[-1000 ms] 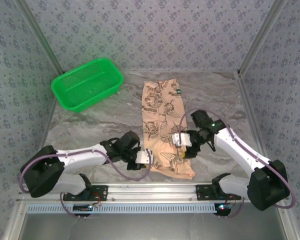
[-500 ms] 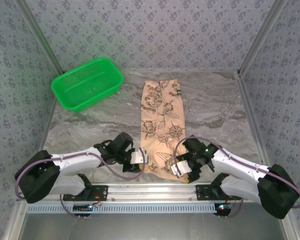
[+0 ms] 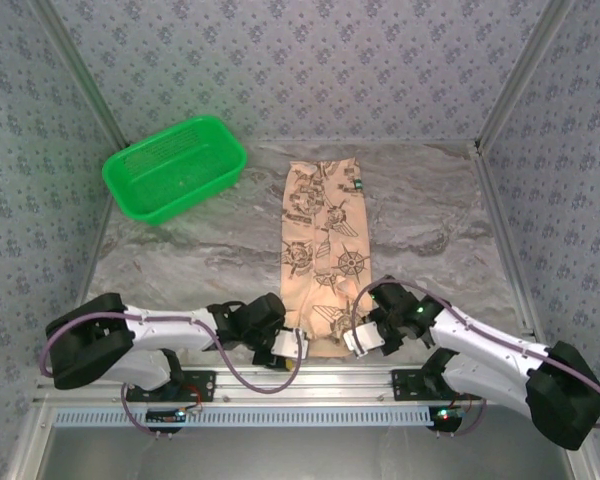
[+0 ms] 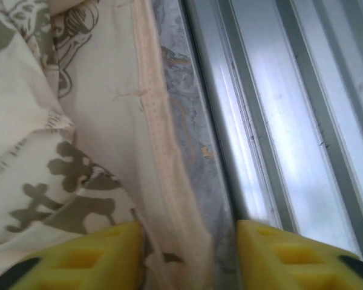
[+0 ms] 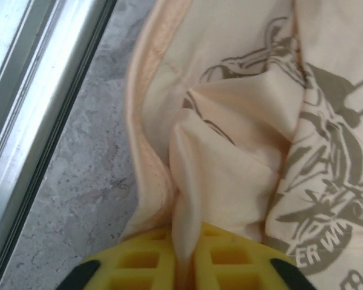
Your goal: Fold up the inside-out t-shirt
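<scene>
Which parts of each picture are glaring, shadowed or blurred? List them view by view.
Top external: even, soft light, hardly any shadow on the tan printed cloth t-shirt. Left wrist: glare washes out the aluminium rail; the left gripper is out of focus. Right wrist: print sharp, the right gripper blurred.

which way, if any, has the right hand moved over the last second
Yes. The right hand has come down the view toward the metal rail along the near edge, and is now shut on the near hem of the t-shirt.
</scene>
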Robot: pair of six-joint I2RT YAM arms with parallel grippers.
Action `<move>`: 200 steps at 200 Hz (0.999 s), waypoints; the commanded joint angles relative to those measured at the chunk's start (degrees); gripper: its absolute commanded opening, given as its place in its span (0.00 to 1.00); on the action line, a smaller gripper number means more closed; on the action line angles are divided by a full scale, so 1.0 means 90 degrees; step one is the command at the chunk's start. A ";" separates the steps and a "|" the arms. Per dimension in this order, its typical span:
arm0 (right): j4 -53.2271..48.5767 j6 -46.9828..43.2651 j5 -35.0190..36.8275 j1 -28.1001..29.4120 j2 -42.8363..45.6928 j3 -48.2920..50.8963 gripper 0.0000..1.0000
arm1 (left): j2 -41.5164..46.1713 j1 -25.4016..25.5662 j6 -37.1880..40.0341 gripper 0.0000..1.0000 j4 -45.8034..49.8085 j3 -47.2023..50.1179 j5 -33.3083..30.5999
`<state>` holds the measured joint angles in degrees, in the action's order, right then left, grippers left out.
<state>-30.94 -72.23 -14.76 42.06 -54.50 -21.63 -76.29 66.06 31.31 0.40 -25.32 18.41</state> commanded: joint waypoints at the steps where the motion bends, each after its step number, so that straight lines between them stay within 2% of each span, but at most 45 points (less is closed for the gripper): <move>1: -0.0574 -0.0059 -0.0064 -0.0116 0.0196 -0.0054 0.06 | 0.0042 0.0038 0.0100 0.23 0.0186 -0.0089 -0.0507; 17: -0.1186 -0.0168 -0.0354 -0.0230 0.0338 -0.0230 0.04 | 0.0275 0.0037 0.0189 0.00 0.0453 -0.0170 -0.0543; 51: -0.2831 -0.0511 -0.0940 -0.0473 0.0352 -0.1144 0.00 | 0.1033 0.0043 0.0130 0.00 0.1645 -0.0629 0.0209; 75: -0.3917 -0.0426 -0.1051 -0.0233 0.0337 -0.1976 0.00 | 0.1580 0.0260 -0.0186 0.00 0.2550 -0.1223 0.0911; 101: -0.4454 0.0348 -0.0957 0.0215 0.0909 -0.2600 0.00 | 0.2099 0.0721 -0.0807 0.00 0.3140 -0.1850 0.0820; 116: -0.5007 0.0816 -0.0895 0.0512 0.1184 -0.3249 0.00 | 0.2400 0.0767 -0.1079 0.00 0.3919 -0.2486 0.0815; 131: -0.5358 0.1490 -0.0712 0.0986 0.1495 -0.3920 0.00 | 0.2600 0.0775 -0.1018 0.00 0.4790 -0.3249 0.0763; 157: -0.5248 0.2257 -0.0277 0.1516 0.1611 -0.4791 0.00 | 0.2476 0.0752 -0.0706 0.00 0.5314 -0.4288 0.0688; 169: -0.5212 0.2171 -0.0111 0.1491 0.1389 -0.5019 0.00 | 0.2266 0.0518 -0.0429 0.00 0.5483 -0.4576 0.0733; 178: -0.5137 0.2006 -0.0007 0.1365 0.1207 -0.5023 0.00 | 0.2115 0.0093 -0.0264 0.00 0.5521 -0.4685 0.0980; 190: -0.4929 0.1662 -0.0160 0.0754 0.0943 -0.4927 0.00 | 0.1885 -0.0730 -0.0046 0.00 0.5489 -0.4719 0.1509; 200: -0.4709 0.1460 -0.0721 -0.0071 0.0697 -0.4882 0.00 | 0.1656 -0.1289 0.0331 0.00 0.5479 -0.4672 0.1805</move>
<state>-74.76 -57.49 -18.31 51.03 -42.87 -66.72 -56.95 64.29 27.55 44.91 -67.13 27.57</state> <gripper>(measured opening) 0.067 0.044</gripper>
